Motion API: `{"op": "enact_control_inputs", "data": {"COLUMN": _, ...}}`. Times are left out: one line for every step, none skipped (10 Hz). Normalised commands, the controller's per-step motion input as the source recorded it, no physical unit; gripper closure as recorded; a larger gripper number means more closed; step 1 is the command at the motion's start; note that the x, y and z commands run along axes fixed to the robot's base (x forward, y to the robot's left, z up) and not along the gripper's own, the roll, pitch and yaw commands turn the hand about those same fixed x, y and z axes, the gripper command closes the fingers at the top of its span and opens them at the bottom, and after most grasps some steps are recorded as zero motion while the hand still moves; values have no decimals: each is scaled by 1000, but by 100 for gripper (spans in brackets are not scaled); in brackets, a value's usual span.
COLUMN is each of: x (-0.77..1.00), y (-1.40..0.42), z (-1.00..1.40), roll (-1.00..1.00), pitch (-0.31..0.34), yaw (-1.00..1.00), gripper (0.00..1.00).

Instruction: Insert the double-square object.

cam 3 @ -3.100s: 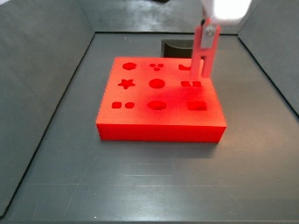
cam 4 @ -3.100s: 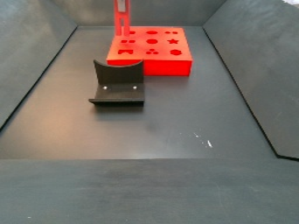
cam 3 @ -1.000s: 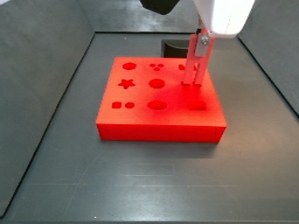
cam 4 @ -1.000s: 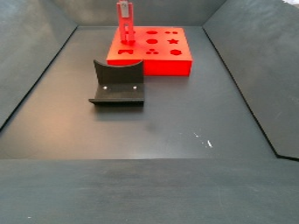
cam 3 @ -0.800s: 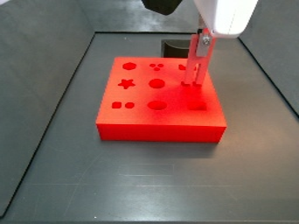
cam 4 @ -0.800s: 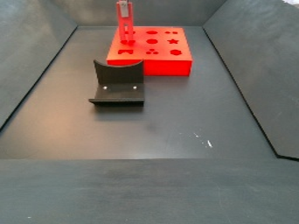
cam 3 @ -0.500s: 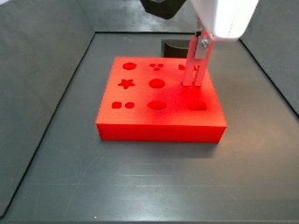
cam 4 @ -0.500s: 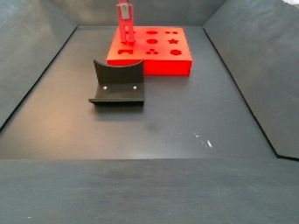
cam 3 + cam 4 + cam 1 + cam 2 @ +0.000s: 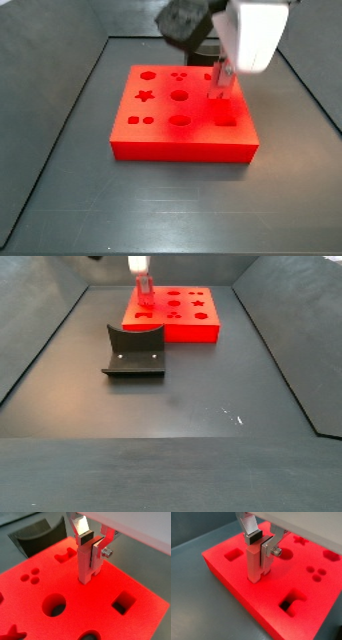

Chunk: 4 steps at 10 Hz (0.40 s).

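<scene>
The gripper point(image 9: 92, 543) stands over the red block point(image 9: 143, 619), its silver fingers point(image 9: 254, 529) closed to a narrow gap on the upright double-square object point(image 9: 256, 562). The peg's lower end is partway into the block's double-square hole. In a side view the fixture point(image 9: 134, 353) sits left of centre, just in front of the block point(image 9: 187, 328)

A dark grey floor point(image 9: 201, 406) carries a flat red block point(image 9: 187, 326) with shaped holes near the far wall and, just in front of it, the dark fixture point(image 9: 134, 353). The gripper point(image 9: 222, 78) hangs over the block.
</scene>
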Motion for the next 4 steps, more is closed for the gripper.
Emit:
{"op": "enact_control_inputs", "data": {"x": 37, "y": 0, "z": -571, "roll": 161, "pitch": 24, "yaw": 0, "gripper": 100}}
{"op": "enact_control_inputs", "data": {"x": 0, "y": 0, "z": -517, "roll": 170, "pitch": 1, "yaw": 0, "gripper": 100}}
{"op": "enact_control_inputs", "data": {"x": 3, "y": 0, "z": 0, "roll": 0, "pitch": 9, "yaw": 0, "gripper": 100}}
{"op": "enact_control_inputs", "data": {"x": 0, "y": 0, "z": 0, "roll": 0, "pitch": 0, "yaw": 0, "gripper": 100}}
